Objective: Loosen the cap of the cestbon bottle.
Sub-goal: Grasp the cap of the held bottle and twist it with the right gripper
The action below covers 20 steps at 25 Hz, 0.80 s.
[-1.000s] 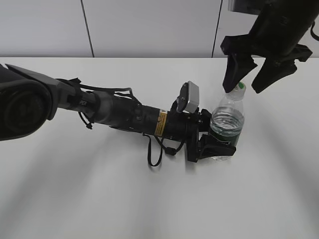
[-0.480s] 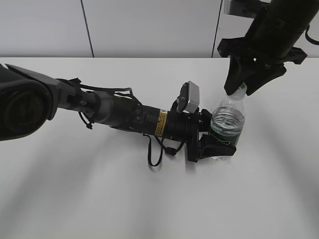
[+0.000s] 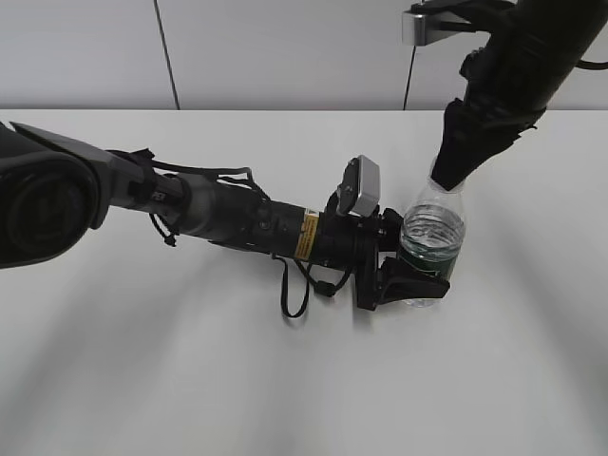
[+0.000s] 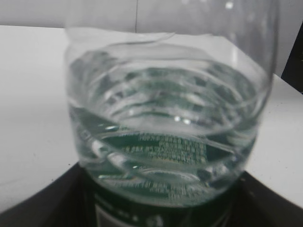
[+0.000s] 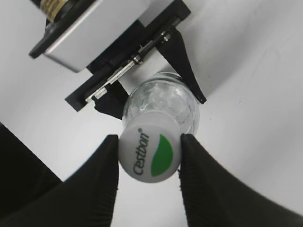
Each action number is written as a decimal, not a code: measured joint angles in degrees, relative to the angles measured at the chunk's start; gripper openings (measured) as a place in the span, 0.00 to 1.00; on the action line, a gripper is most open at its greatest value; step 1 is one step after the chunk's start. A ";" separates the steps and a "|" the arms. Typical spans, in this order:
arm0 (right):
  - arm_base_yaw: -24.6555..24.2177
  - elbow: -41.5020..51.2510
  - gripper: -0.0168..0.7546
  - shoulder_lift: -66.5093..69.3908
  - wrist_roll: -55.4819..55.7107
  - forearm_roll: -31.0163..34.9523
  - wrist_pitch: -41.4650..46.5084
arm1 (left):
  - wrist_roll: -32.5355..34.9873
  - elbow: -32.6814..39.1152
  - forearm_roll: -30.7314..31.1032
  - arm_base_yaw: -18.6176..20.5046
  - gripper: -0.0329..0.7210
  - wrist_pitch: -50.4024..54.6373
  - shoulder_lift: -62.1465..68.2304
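The cestbon bottle (image 3: 432, 228) stands upright on the white table, clear and ribbed with a dark green label band. My left gripper (image 3: 410, 277) is shut on its lower body; the bottle (image 4: 165, 137) fills the left wrist view. My right gripper (image 3: 446, 171) hangs over the bottle's top and hides the cap in the exterior view. In the right wrist view the white cap (image 5: 149, 153) with a green leaf mark sits between my two black fingers (image 5: 108, 156), both pressed against its sides. The bottle's shoulder (image 5: 163, 101) shows below it.
The white table (image 3: 190, 380) spreads around the bottle. My left arm (image 3: 237, 223) lies low across the table from the left, with its camera box (image 3: 361, 187) beside the bottle. A pale panelled wall (image 3: 285, 47) stands behind.
My right gripper has turned at the same height above the bottle and closed onto the cap, which it now hides. The left arm and the bottle have not moved.
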 joint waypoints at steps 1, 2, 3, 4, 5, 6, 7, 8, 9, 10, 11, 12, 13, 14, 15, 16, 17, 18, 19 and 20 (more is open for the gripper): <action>0.00 0.00 0.41 0.00 -5.61 0.00 0.00 | 0.18 0.00 0.10 0.00 0.73 0.00 0.00; 0.00 0.00 0.41 0.00 -8.87 0.05 0.00 | 0.32 0.00 0.15 0.00 0.73 0.00 0.00; 0.00 0.00 0.41 0.00 -11.10 0.06 0.00 | 0.37 0.00 0.17 0.00 0.73 0.00 0.00; 0.00 0.00 0.41 0.00 -12.87 0.10 0.00 | 0.43 0.00 0.22 0.00 0.73 0.00 0.00; 0.00 0.00 0.41 0.00 -13.12 0.10 0.00 | 0.43 0.00 0.22 0.00 0.73 0.00 0.00; 0.00 0.00 0.41 0.00 -12.44 0.12 0.00 | 0.47 0.00 0.22 0.00 0.73 0.00 0.00; 0.00 0.00 0.41 0.00 -10.90 0.12 0.00 | 0.47 0.00 0.22 0.00 0.73 0.00 0.00; 0.00 0.00 0.42 0.00 -7.99 0.12 0.00 | 0.47 0.00 0.22 0.00 0.73 0.00 0.00; 0.00 0.00 0.46 0.00 -5.70 0.12 0.00 | 0.47 0.00 0.22 0.00 0.73 0.00 0.00; 0.00 0.00 0.52 0.00 -3.15 0.23 0.00 | 0.40 0.00 0.22 0.00 0.73 0.00 0.00; 0.00 0.00 0.65 0.00 0.95 0.79 0.00 | 0.34 0.00 0.22 0.00 0.73 0.00 0.00; 0.00 0.00 0.73 0.00 5.02 1.64 0.00 | 0.36 0.00 0.22 0.00 0.73 0.00 0.00; 0.00 0.00 0.79 -0.11 8.63 2.47 0.00 | 0.36 0.00 0.22 0.00 0.73 0.00 0.00; 0.00 0.00 0.83 -0.23 12.41 2.95 0.00 | 0.36 0.00 0.22 0.00 0.73 0.00 0.00; 0.00 0.00 0.84 -0.75 17.24 3.30 0.00 | 0.36 0.00 0.22 0.00 0.73 0.00 0.00; 0.00 0.00 0.84 -1.35 22.32 3.52 -0.12 | 0.36 0.00 0.22 0.00 0.73 0.00 0.00; 0.00 0.00 0.84 -1.86 27.55 3.64 -0.46 | 0.36 0.00 0.22 0.00 0.73 0.00 0.00; 0.00 0.00 0.84 -2.42 31.65 3.70 -0.90 | 0.36 0.00 0.22 0.00 0.73 0.00 0.00; 0.00 0.00 0.84 -2.76 36.41 3.82 -1.47 | 0.36 0.00 0.22 0.00 0.73 0.00 0.00; 0.00 0.00 0.83 -2.77 38.70 3.88 -2.06 | 0.36 0.00 0.22 0.00 0.73 0.00 0.00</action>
